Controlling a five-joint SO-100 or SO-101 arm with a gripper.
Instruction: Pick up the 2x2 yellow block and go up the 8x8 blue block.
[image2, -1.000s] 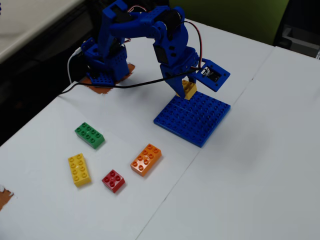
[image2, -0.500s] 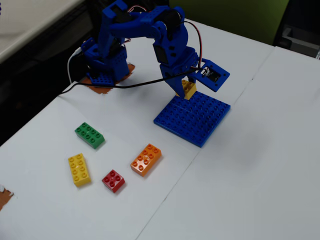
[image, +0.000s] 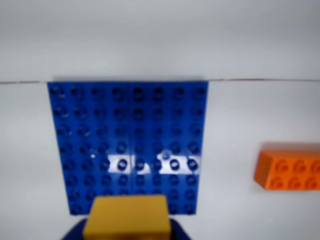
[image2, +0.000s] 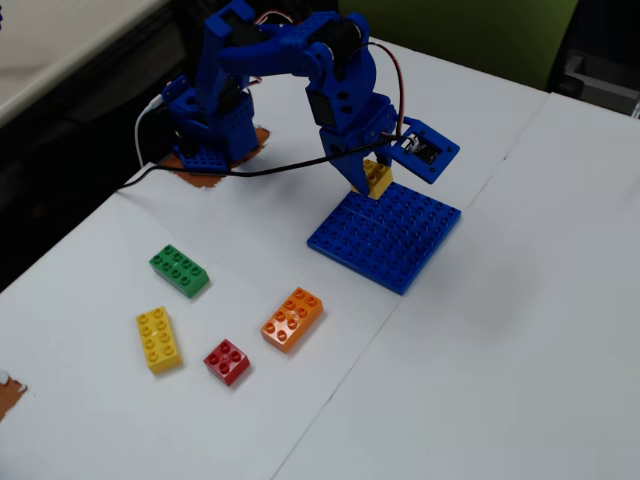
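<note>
My blue gripper (image2: 372, 181) is shut on the 2x2 yellow block (image2: 378, 177) and holds it over the 8x8 blue block (image2: 386, 235), which lies flat on the white table. In the wrist view the yellow block (image: 127, 217) fills the bottom middle between the dark blue jaws, in front of the blue plate (image: 130, 145). I cannot tell whether the block touches the plate.
In the fixed view a green brick (image2: 180, 270), a long yellow brick (image2: 159, 339), a red brick (image2: 228, 361) and an orange brick (image2: 292, 319) lie left of the plate. The orange brick also shows in the wrist view (image: 289, 170). The arm's base (image2: 212, 130) stands at the back left.
</note>
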